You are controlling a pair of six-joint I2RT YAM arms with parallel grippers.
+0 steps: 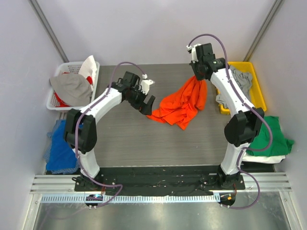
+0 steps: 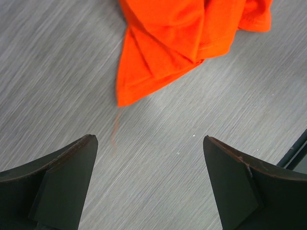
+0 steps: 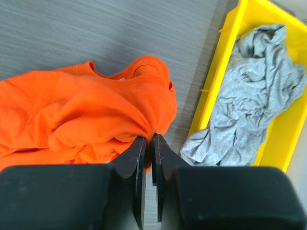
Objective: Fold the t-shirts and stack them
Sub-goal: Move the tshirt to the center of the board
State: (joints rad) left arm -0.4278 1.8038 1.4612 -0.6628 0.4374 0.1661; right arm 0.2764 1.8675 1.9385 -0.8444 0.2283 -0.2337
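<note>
- Crumpled soft-cloth bright orange t-shirt (image 3: 86,105) is pinched by the black two-finger right gripper (image 3: 148,139), jaws clenched on a fold just below the neck opening.
- Collar rim shows in the right wrist view, up next to the pinch; the cloth bunches in deep wrinkles to the left of it.
- Top view: right gripper (image 1: 199,76) holds the shirt's far-right end up; the rest of the orange t-shirt (image 1: 180,105) drapes down and spreads leftward onto the grey wood-grain table (image 1: 124,139), mid-table, unfolded and messy.
- Black two-finger left gripper (image 1: 147,106) is spread wide and holds nothing, just beside the shirt's left edge, not touching it.
- Left wrist view: left gripper (image 2: 148,143) has bare table between its fingers; a folded, hemmed corner of the orange t-shirt (image 2: 177,43) lies ahead, and a thin loose orange thread (image 2: 114,134) trails from it.
- Right of the pinch: yellow plastic bin (image 3: 216,81) with a crumpled light grey t-shirt (image 3: 249,105) inside, one end spilling over the near wall.
- Top view, right table edge: yellow bin (image 1: 261,91), grey t-shirt (image 1: 240,81), and nearer the arm base a green t-shirt (image 1: 271,132) lying on a white t-shirt (image 1: 264,158).
- Far left: white slotted plastic basket (image 1: 57,103) holding heaped cloth; blue cloth (image 1: 60,146) lies below it.
</note>
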